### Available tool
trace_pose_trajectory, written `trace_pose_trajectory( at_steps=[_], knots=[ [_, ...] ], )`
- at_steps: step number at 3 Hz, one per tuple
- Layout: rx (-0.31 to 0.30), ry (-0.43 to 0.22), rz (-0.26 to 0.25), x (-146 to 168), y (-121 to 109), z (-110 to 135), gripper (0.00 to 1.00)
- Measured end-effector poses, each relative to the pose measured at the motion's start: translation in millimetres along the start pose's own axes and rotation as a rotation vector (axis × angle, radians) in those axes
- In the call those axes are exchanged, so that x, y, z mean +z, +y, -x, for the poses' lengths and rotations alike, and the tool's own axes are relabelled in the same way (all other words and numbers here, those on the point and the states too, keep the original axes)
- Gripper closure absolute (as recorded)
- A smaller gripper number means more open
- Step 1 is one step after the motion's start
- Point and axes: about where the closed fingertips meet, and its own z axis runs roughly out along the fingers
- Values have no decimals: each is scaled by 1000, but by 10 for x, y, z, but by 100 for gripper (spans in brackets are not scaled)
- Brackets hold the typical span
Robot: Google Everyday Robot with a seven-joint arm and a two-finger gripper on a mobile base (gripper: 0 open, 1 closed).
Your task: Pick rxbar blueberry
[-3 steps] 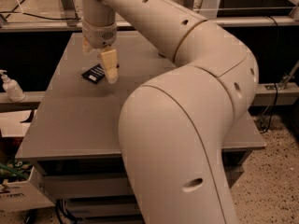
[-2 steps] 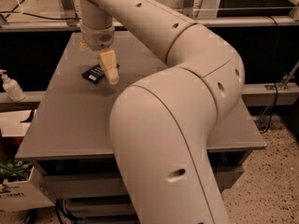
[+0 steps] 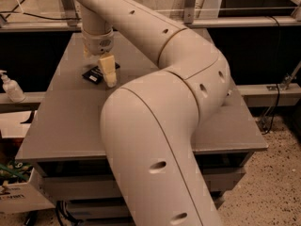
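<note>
**Centre the end effector on the bar before you close**

The rxbar blueberry (image 3: pixel 93 75) lies flat on the bench (image 3: pixel 66 126), in its far left part. It is a small dark wrapper with a pale patch at its near-left end. Your end effector (image 3: pixel 107 75) hangs straight down from the wrist at the bar's middle part, low over the bench. Its pale tip covers the middle part of the wrapper, and I cannot tell whether it touches. I also cannot tell how wide the end effector stands, so check that on your side first.

By my judgement you are in the final approach. The bar is thin and flat, so a grasp from above should straddle its narrow width, not its length. Turn the wrist if the two do not line up. Aim nearer the wrapper's middle than its end, or it may pivot or slide on the smooth bench. Descend slowly to the surface, then close. The arm (image 3: pixel 155 126) fills the near view, so keep your eye on the far left. The pump bottle (image 3: pixel 10 86) stands off the bench at the left, well apart.
</note>
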Motion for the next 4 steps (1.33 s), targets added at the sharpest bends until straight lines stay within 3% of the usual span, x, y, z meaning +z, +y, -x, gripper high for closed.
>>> trace_pose_trajectory(
  at_steps=[3,4],
  knots=[
    [32,7,2,-39,-7,-98,85],
    [58,10,-13,-113,16,-173,100]
  ],
)
